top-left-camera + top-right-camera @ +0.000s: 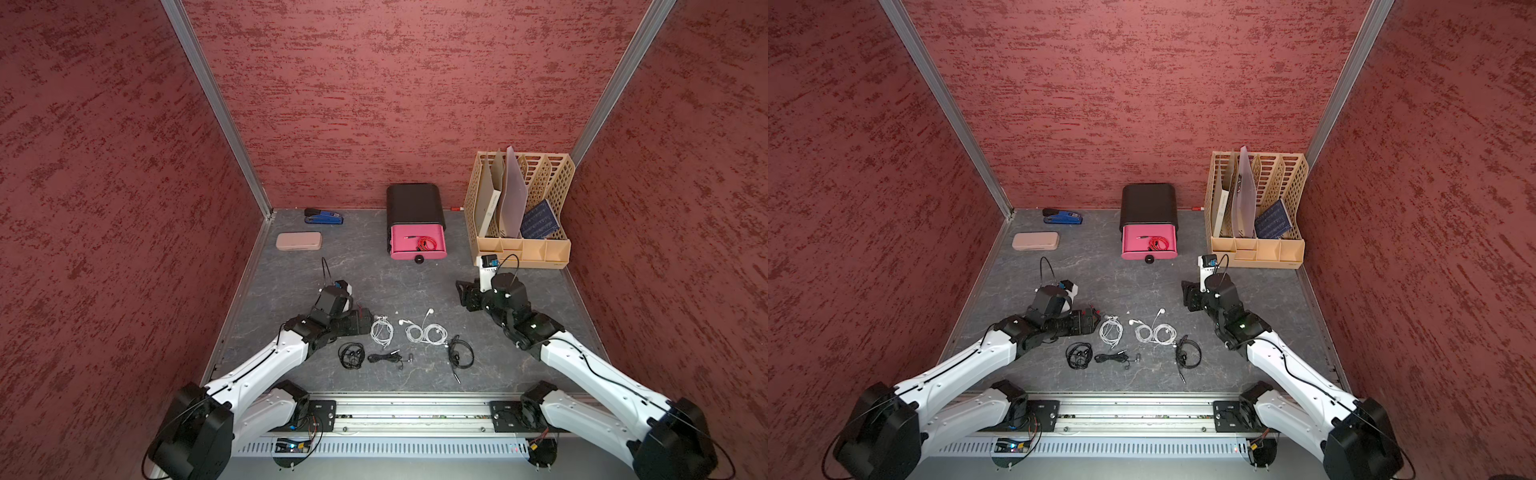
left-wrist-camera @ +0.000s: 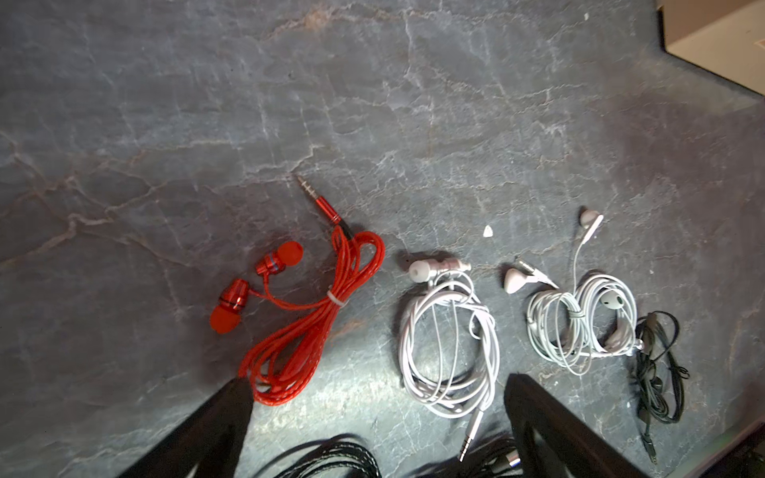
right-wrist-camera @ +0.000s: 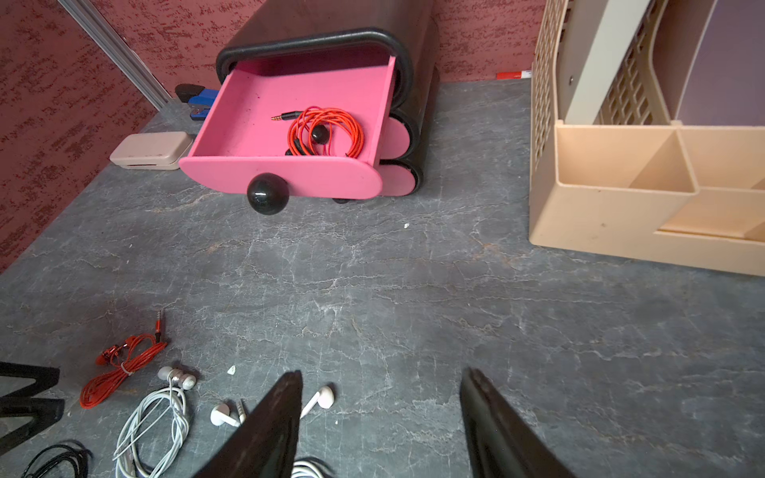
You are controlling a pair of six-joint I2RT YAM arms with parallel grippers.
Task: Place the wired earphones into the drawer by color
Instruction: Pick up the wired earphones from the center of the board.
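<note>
The pink drawer (image 1: 415, 253) (image 3: 323, 174) of the black cabinet stands pulled out, with one coil of red wired earphones (image 1: 426, 242) (image 3: 327, 130) inside. A second red bundle (image 2: 306, 327) (image 3: 120, 368) lies on the table, with three white bundles (image 1: 381, 331) (image 1: 415, 332) (image 1: 435, 333) to its right. Three black bundles (image 1: 351, 355) (image 1: 388, 357) (image 1: 459, 353) lie nearer the front. My left gripper (image 2: 378, 380) (image 1: 361, 322) hangs open low over the red and first white bundles, one fingertip at the red coil's end. My right gripper (image 3: 383, 372) (image 1: 463, 293) is open and empty over bare table.
A blue stapler (image 1: 323, 217) and a beige case (image 1: 298, 241) lie at the back left. A tan file organizer (image 1: 521, 208) stands at the back right, close behind my right arm. Red walls close in three sides.
</note>
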